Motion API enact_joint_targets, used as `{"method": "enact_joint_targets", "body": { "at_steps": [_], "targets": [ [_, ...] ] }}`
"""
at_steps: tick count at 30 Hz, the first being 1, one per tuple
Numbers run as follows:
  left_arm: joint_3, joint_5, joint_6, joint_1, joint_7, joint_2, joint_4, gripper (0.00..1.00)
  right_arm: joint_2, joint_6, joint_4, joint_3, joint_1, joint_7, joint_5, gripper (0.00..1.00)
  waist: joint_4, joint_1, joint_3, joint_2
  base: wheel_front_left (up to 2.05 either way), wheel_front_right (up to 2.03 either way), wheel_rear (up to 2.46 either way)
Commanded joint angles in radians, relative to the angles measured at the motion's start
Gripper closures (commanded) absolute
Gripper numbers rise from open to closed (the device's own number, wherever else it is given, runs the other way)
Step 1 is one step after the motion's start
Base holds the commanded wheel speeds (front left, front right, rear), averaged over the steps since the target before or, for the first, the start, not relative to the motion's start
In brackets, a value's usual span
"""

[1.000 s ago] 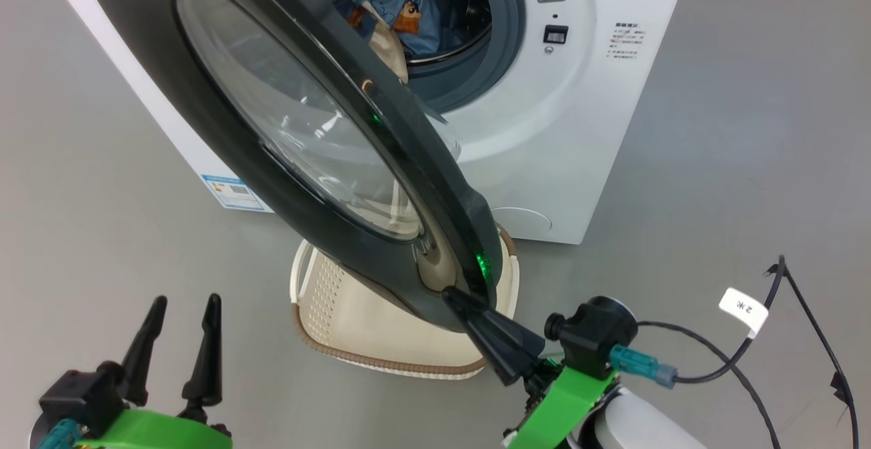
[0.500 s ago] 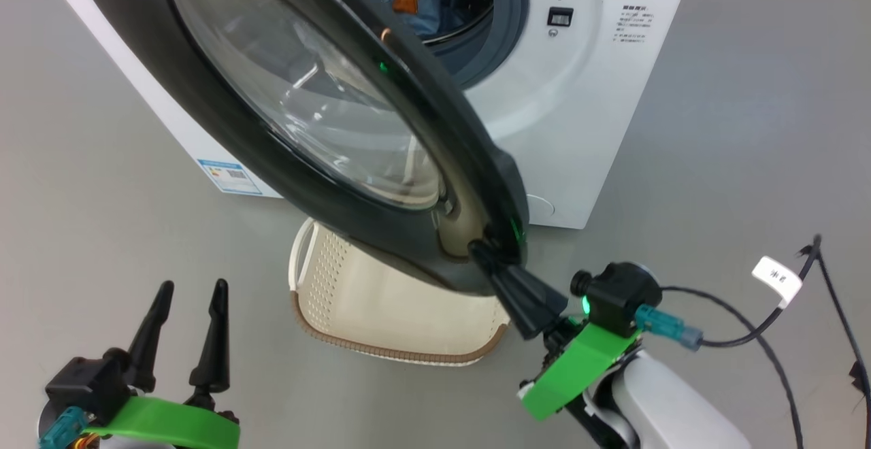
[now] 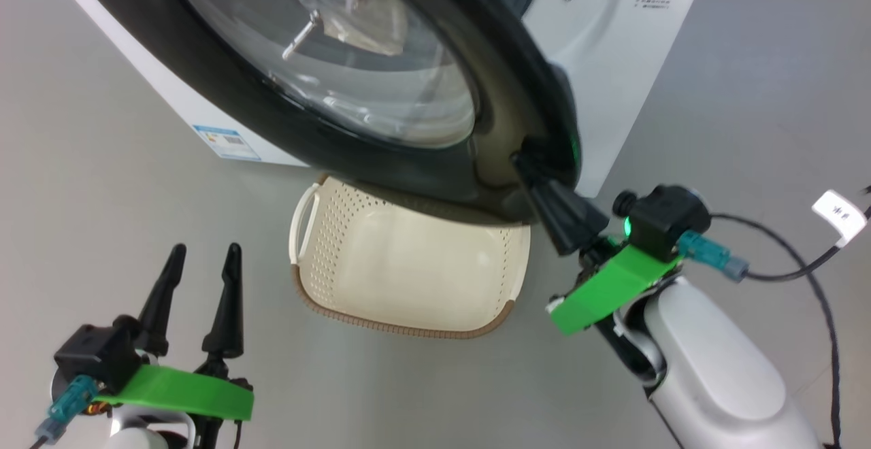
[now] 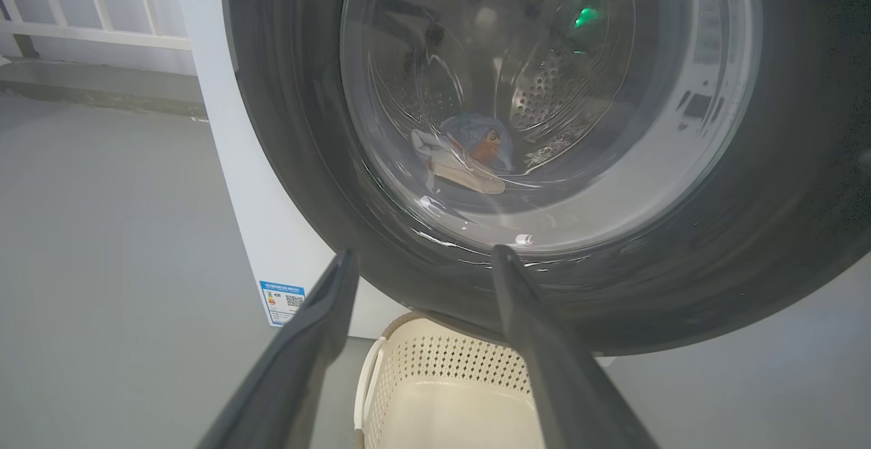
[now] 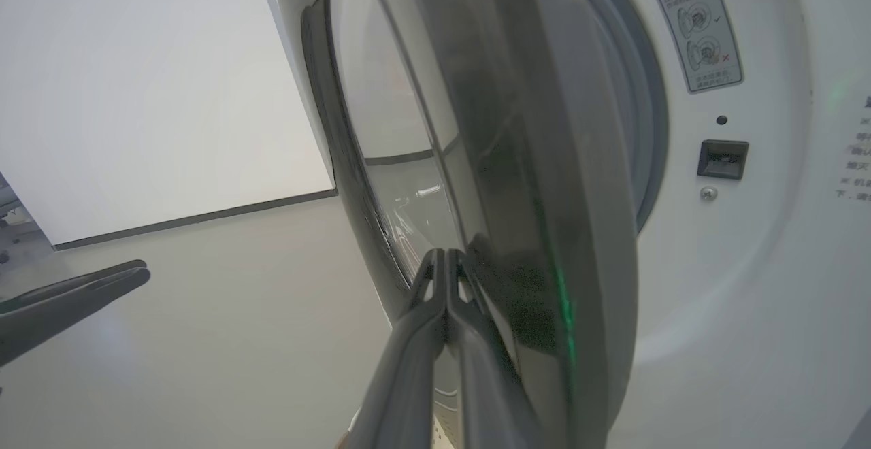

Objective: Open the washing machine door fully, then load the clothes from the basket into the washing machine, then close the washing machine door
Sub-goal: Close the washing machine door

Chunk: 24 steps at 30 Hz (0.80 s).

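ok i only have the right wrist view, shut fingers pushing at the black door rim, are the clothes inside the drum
Observer: In the left wrist view the light blue printed clothes lie in the perforated steel drum, seen through the glass of the big round black-rimmed door.
Operator: and the basket, anything left in it
Observer: The small cream perforated plastic basket sits below the door; what shows of it looks empty.
Operator: where's the left gripper
Observer: The left gripper is open, low at the left, apart from door and basket.
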Motion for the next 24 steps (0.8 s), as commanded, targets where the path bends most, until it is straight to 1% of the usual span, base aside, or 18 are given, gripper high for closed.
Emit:
{"method": "enact_joint_targets", "body": {
  "at_steps": [1,13,24],
  "targets": [
    [0.033,0.006,-0.001,-0.037,-0.006,0.017,-0.028,0.00,0.011,0.001,-0.016,-0.008,-0.033,-0.005,-0.006,1.00,0.008,0.0000,0.021,0.0000,0.00,0.00,0.00],
    [0.006,0.007,-0.001,-0.087,-0.006,-0.004,-0.038,0.00,0.005,0.001,0.002,-0.120,-0.122,-0.005,-0.035,1.00,0.037,0.0000,0.085,0.0000,0.00,0.00,0.00],
    [-0.014,0.004,-0.001,-0.129,-0.006,-0.017,-0.050,0.00,-0.001,0.001,0.038,-0.218,-0.240,-0.005,-0.062,1.00,0.066,0.0000,0.145,0.0000,0.00,0.00,0.00]
  ]
}}
